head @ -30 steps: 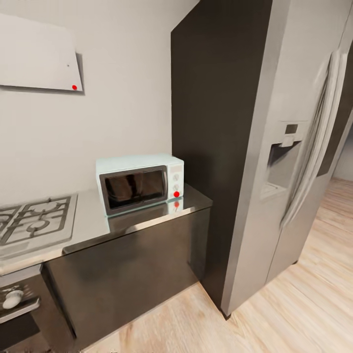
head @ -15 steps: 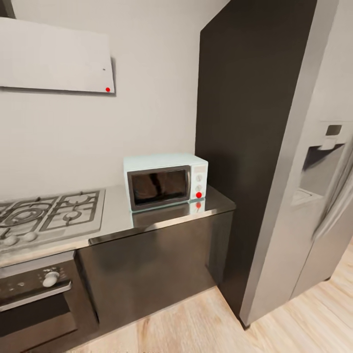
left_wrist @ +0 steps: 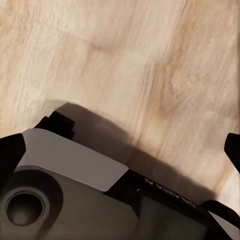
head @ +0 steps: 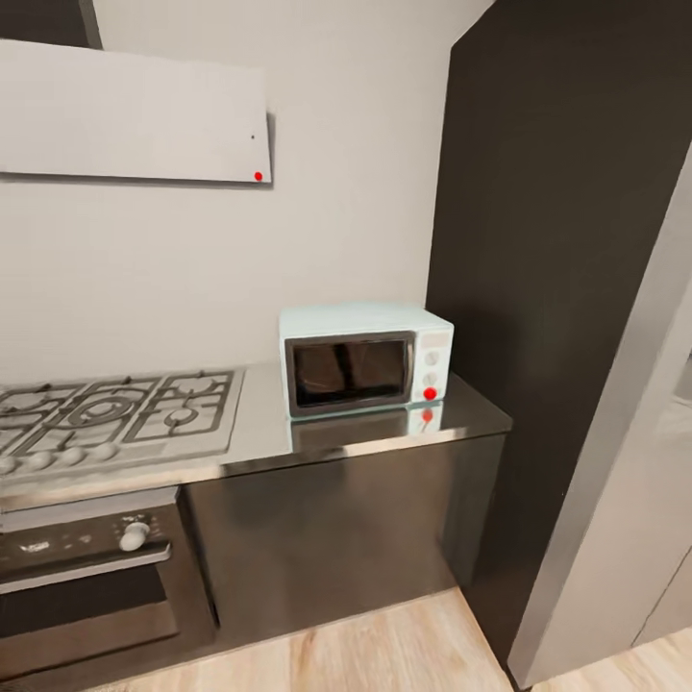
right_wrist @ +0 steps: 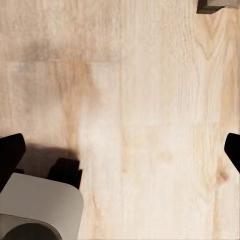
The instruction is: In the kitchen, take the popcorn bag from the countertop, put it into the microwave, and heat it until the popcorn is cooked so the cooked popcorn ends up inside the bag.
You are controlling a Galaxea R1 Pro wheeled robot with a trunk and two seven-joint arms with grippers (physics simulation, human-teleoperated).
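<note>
Mint-blue microwave (head: pixel 365 358) is sitting on the grey steel countertop (head: pixel 259 437), door shut, tucked right beside the tall dark panel (head: pixel 567 288) at the counter's end. Its red dot is reflecting in the worktop. A gas hob (head: pixel 115 413) is lying on the counter beside the microwave, with an oven (head: pixel 91 577) built in underneath and a white hood (head: pixel 135 115) hanging on the wall above.

Both wrist cameras are looking down at the wood floor (right_wrist: pixel 150 125). The left gripper (left_wrist: pixel 120 150) and right gripper (right_wrist: pixel 120 150) are both showing dark fingertips spread wide to opposite edges, nothing between them. The robot's base (left_wrist: pixel 75 195) is showing below.
</note>
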